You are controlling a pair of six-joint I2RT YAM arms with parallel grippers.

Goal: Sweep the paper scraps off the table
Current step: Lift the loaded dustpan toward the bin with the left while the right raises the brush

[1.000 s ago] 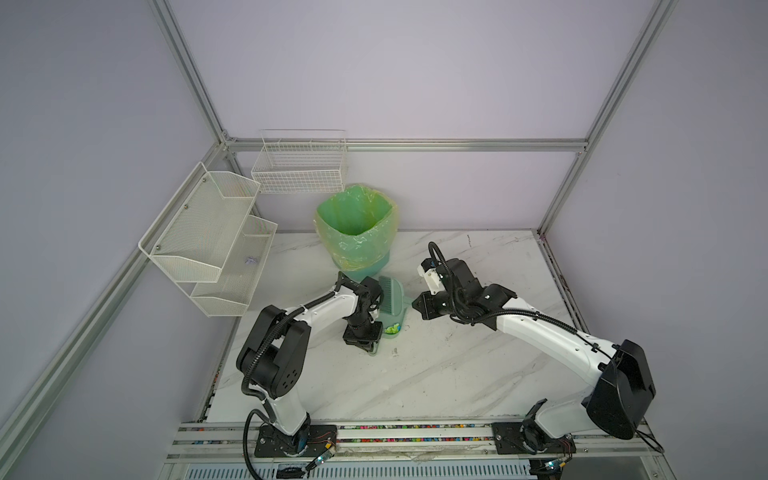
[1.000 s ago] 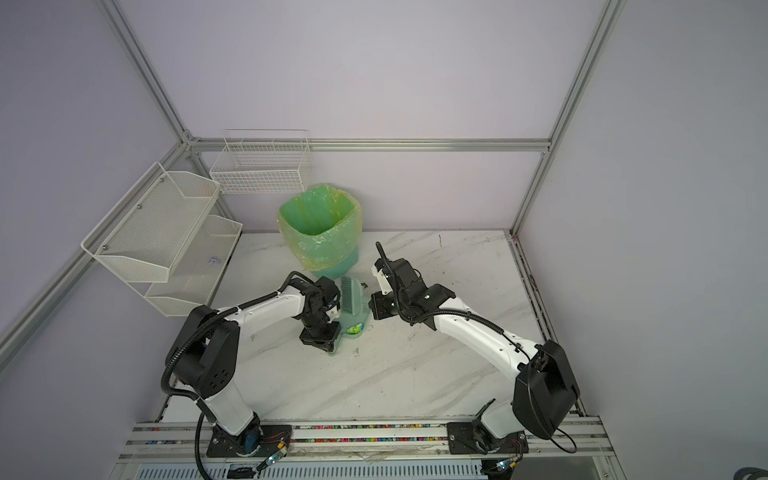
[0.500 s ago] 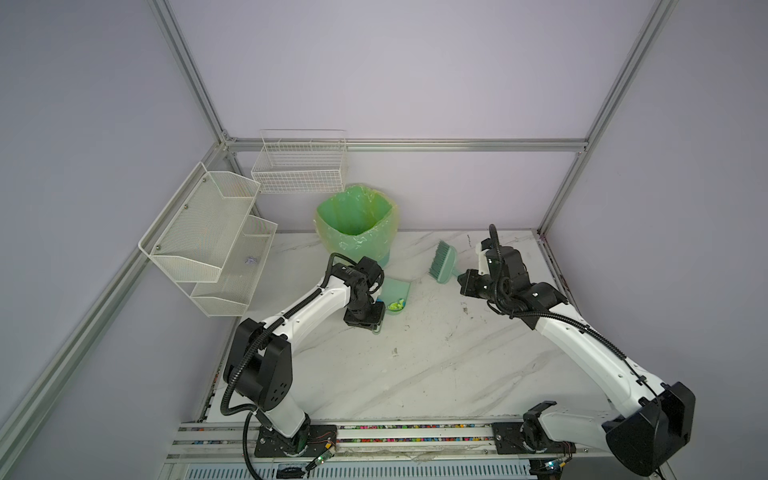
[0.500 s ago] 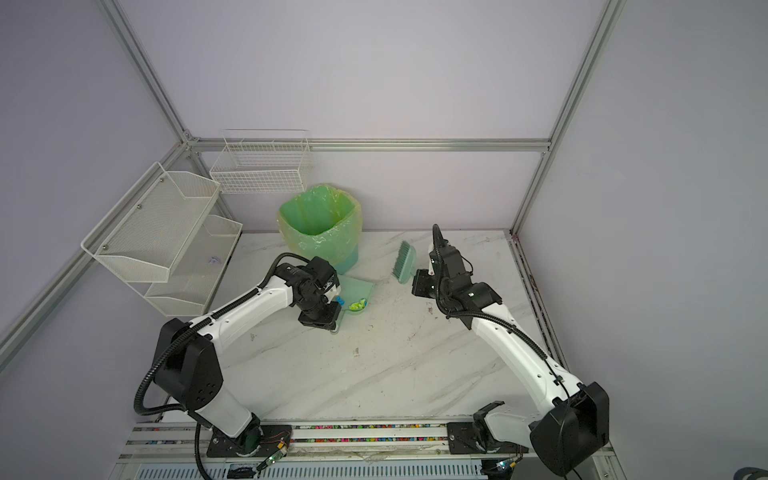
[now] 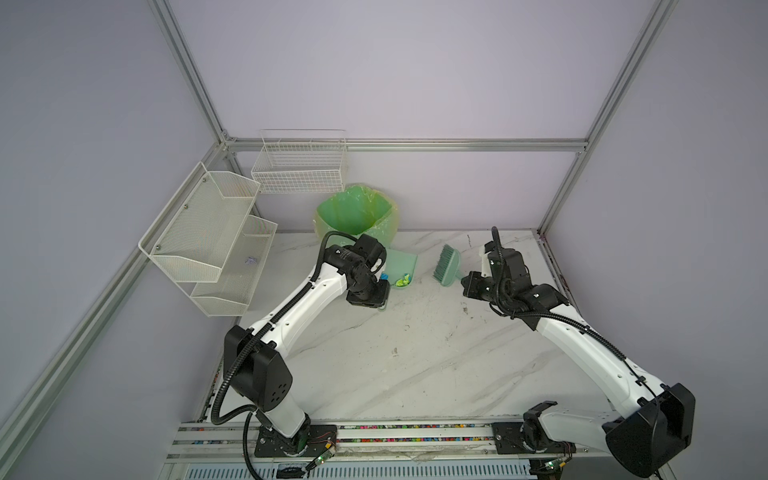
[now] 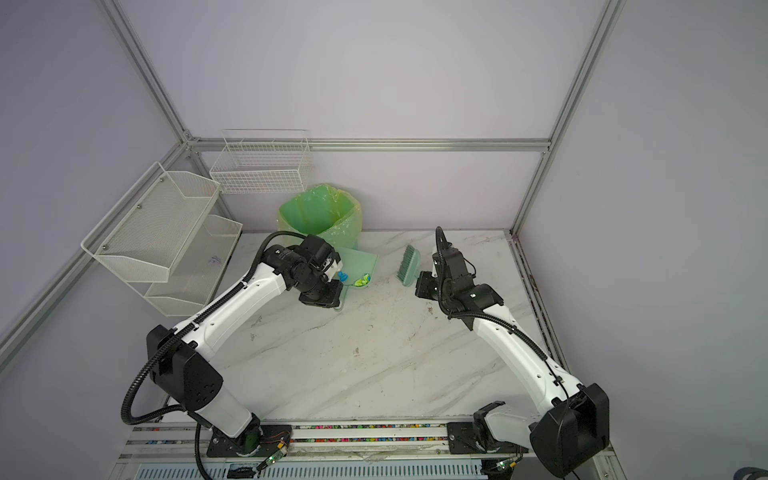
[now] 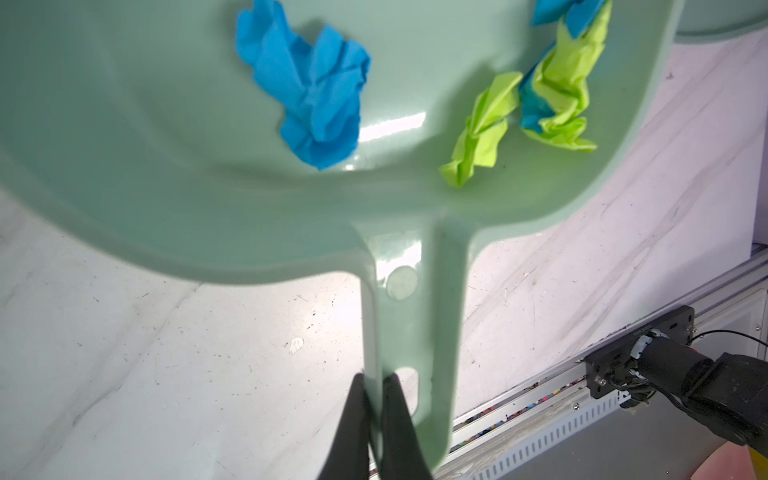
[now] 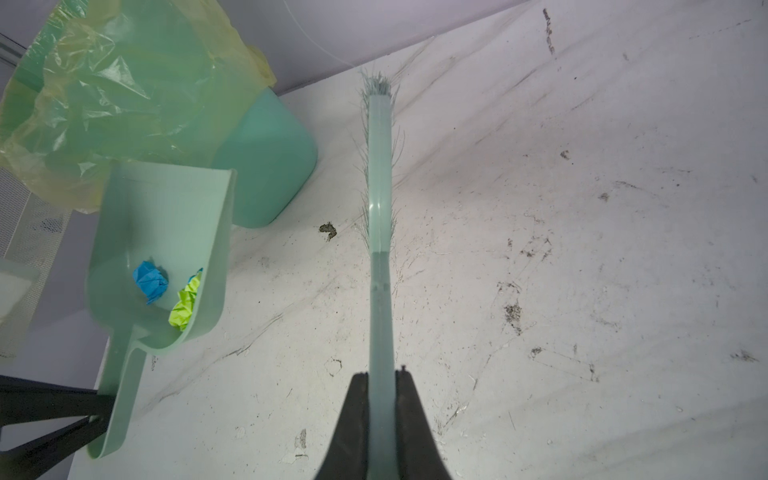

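Blue and lime-green paper scraps lie inside the pale green dustpan. My left gripper is shut on the dustpan's handle, with the pan's mouth toward the bin. My right gripper is shut on the handle of the green brush, to the right of the dustpan and apart from it. No loose scraps show on the marble table.
A bin lined with a green bag stands at the table's back, just behind the dustpan. White mesh shelves hang on the left wall and a wire basket on the back wall. A small dark speck lies near the brush.
The right arm has swung the brush away from the dustpan toward the back right. The left arm has carried the dustpan with the scraps back toward the bin.
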